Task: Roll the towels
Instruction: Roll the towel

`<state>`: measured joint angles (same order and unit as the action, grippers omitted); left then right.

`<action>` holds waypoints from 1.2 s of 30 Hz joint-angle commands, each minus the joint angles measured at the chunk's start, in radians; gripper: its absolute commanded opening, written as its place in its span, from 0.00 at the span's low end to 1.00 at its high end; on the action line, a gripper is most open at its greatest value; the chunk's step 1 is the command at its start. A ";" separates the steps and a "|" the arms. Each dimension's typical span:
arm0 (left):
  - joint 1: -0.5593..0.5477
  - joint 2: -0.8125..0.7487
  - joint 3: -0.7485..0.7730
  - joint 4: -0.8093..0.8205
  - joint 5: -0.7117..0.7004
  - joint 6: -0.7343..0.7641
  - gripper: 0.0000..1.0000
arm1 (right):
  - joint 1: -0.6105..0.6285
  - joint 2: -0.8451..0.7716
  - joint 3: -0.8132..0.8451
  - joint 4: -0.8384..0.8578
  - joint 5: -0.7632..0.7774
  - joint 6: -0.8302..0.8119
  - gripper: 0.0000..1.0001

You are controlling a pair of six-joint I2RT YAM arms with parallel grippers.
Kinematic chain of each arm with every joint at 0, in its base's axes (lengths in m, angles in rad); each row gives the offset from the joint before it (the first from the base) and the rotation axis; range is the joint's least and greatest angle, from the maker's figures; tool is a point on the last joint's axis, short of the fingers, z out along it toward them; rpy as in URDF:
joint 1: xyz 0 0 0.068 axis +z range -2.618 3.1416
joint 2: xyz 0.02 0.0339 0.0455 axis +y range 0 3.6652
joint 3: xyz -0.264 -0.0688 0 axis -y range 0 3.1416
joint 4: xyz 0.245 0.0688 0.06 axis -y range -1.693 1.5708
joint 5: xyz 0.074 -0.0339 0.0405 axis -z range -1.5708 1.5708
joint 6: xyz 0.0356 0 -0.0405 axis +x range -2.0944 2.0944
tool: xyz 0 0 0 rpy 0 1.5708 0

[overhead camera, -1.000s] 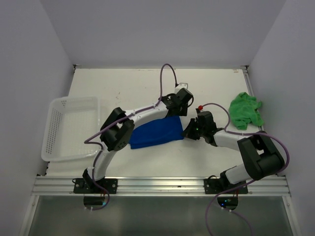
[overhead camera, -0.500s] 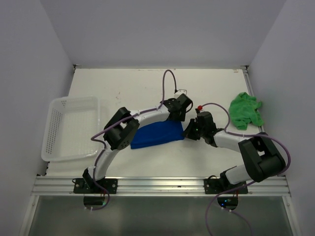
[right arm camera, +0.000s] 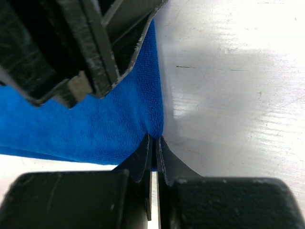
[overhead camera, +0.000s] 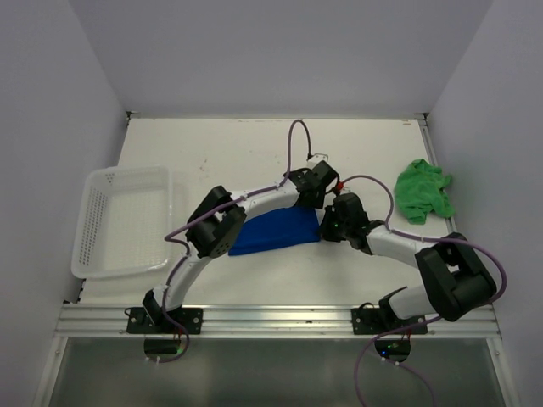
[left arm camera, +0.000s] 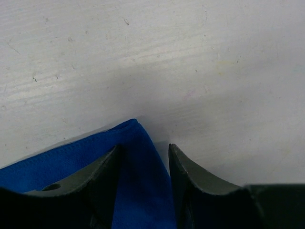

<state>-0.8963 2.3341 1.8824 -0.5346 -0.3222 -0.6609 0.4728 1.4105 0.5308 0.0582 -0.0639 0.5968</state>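
The blue towel (overhead camera: pixel 276 231) lies folded flat in the middle of the table. My right gripper (right arm camera: pixel 153 137) is shut on its right edge, with the cloth (right arm camera: pixel 95 119) pinched between the thin pads. In the top view the right gripper (overhead camera: pixel 327 222) sits at the towel's right end. My left gripper (left arm camera: pixel 143 146) stands open astride the towel's far right corner (left arm camera: pixel 136 131): one finger (left arm camera: pixel 102 169) over the cloth, the other (left arm camera: pixel 186 174) beside its edge on the bare table. From above, the left gripper (overhead camera: pixel 322 191) is just behind the right one. The green towel (overhead camera: pixel 424 191) lies crumpled at the far right, untouched.
A white mesh basket (overhead camera: pixel 93 182) stands at the table's left side. White walls close the table on three sides, and a metal rail (overhead camera: pixel 280 318) with both arm bases runs along the near edge. Purple cables (overhead camera: pixel 293 140) loop above the arms.
Both grippers and the blue towel have shifted a little to the right. The left arm's elbow swung right, and the towel keeps about the same length and shape.
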 commanded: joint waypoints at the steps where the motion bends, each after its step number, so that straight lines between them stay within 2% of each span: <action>1: -0.009 0.053 0.015 -0.070 -0.020 0.007 0.48 | 0.033 -0.013 -0.021 -0.095 0.094 -0.045 0.00; 8: -0.013 0.082 0.021 -0.102 -0.049 0.004 0.32 | 0.055 -0.082 -0.075 -0.029 0.139 -0.041 0.00; 14: -0.023 0.131 0.072 -0.156 -0.046 -0.002 0.24 | 0.058 -0.114 -0.078 -0.021 0.147 -0.061 0.00; 23: -0.021 0.028 0.031 -0.058 -0.005 -0.078 0.20 | 0.092 -0.122 -0.117 0.025 0.174 -0.068 0.00; 29: -0.006 -0.056 -0.040 0.036 0.037 -0.100 0.17 | 0.125 -0.211 -0.130 -0.020 0.266 -0.075 0.00; 36: 0.019 -0.159 -0.225 0.185 0.081 -0.112 0.16 | 0.179 -0.228 -0.058 -0.130 0.361 -0.101 0.00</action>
<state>-0.8989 2.2559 1.7393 -0.4377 -0.2676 -0.7494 0.6277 1.1908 0.4259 0.0063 0.2100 0.5251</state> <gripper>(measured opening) 0.167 0.025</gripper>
